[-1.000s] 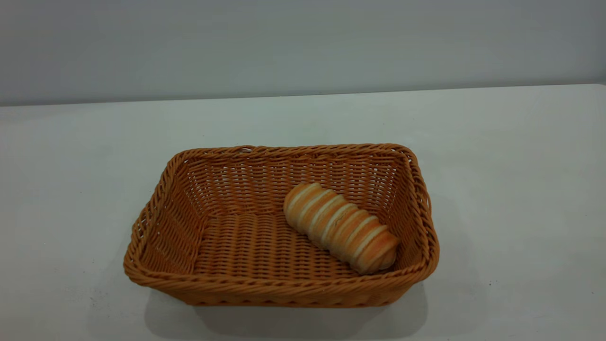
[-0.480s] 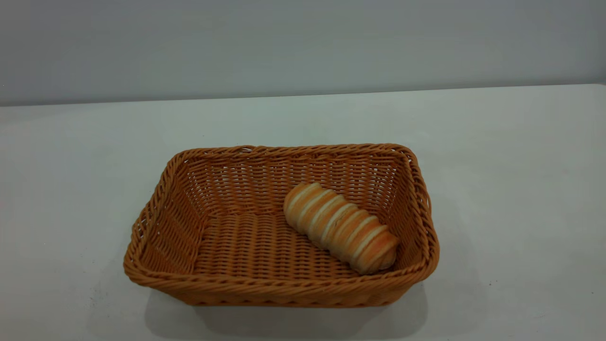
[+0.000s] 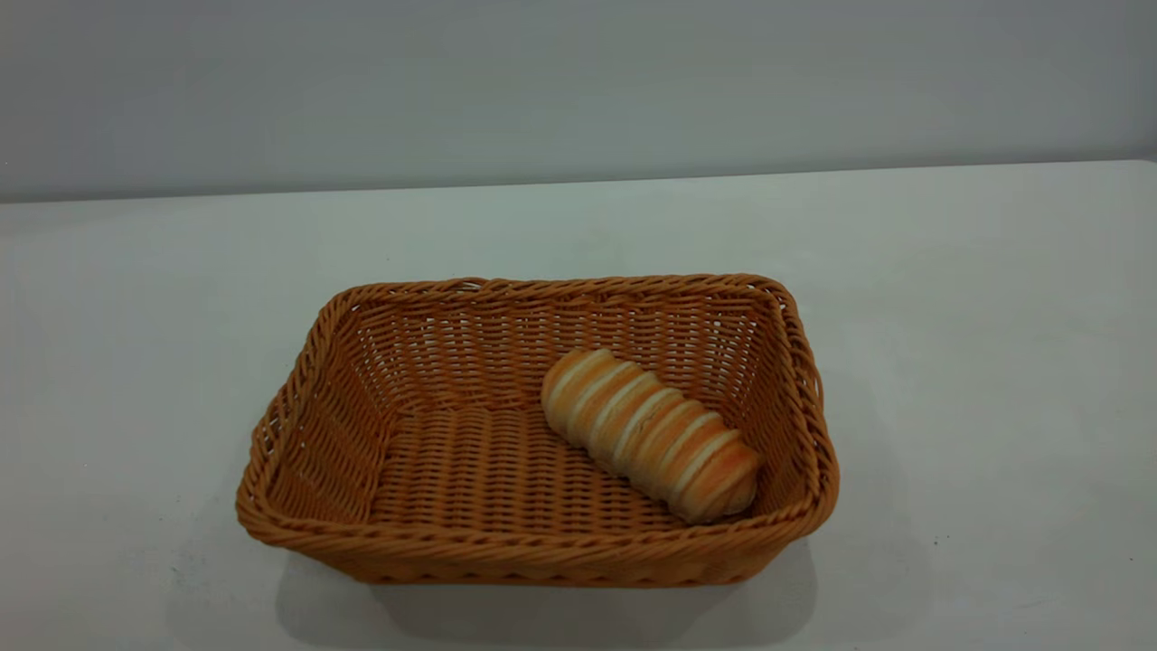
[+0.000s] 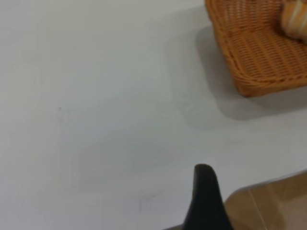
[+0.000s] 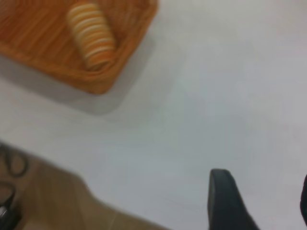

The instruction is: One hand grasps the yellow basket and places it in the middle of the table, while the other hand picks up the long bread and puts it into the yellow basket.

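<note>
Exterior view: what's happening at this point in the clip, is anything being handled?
Nothing is being handled. The yellow basket sits on the white table near its middle, and the long bread lies inside it, toward the basket's right end and angled across the floor. Neither arm appears in the exterior view. The wrist views show the left tool and the right tool over bare table, well away from the basket, holding nothing. The right tool is open. The task looks done.
</note>
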Controlling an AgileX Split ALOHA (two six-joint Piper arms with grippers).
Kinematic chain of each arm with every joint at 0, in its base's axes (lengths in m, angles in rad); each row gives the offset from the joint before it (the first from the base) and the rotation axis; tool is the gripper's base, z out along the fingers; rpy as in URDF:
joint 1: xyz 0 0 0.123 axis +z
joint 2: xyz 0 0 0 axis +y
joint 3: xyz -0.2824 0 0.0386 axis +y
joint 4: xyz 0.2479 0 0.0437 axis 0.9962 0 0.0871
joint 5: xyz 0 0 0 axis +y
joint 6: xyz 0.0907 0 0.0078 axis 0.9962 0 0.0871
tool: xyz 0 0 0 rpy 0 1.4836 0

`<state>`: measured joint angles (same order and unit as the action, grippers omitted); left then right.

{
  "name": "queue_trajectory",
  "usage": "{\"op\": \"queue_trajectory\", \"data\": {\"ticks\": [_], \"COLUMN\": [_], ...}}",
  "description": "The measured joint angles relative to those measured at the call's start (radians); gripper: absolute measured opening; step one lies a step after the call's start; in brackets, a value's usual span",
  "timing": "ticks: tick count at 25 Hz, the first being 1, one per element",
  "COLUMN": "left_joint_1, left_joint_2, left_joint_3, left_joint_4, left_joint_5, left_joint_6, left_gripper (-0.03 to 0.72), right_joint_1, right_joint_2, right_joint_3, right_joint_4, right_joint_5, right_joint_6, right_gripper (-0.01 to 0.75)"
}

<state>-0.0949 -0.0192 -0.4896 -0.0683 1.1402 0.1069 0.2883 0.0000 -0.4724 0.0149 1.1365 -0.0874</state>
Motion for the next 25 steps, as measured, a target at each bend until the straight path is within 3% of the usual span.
{"op": "queue_trajectory", "data": {"ticks": [4,7,25], "left_joint_1": [0.054,0.073,0.073], "left_joint_2": [-0.003,-0.003,-0.003], "left_joint_3": [0.000,0.000,0.000], "left_joint_4": [-0.001,-0.001,-0.001], "left_joint_5": [0.000,0.000,0.000], "left_joint_6": [0.000,0.000,0.000], "left_gripper": [0.584,0.584,0.584], "right_joint_1": [-0.127,-0.180,-0.241], "right_joint_2": [-0.016,-0.016,-0.016], "right_joint_3": [0.000,0.000,0.000], "right_joint_4": [0.000,0.000,0.003], "right_joint_5": [0.000,0.000,0.000], "right_joint_6": [0.000,0.000,0.000], "right_gripper": [0.413,0.413,0.413]}}
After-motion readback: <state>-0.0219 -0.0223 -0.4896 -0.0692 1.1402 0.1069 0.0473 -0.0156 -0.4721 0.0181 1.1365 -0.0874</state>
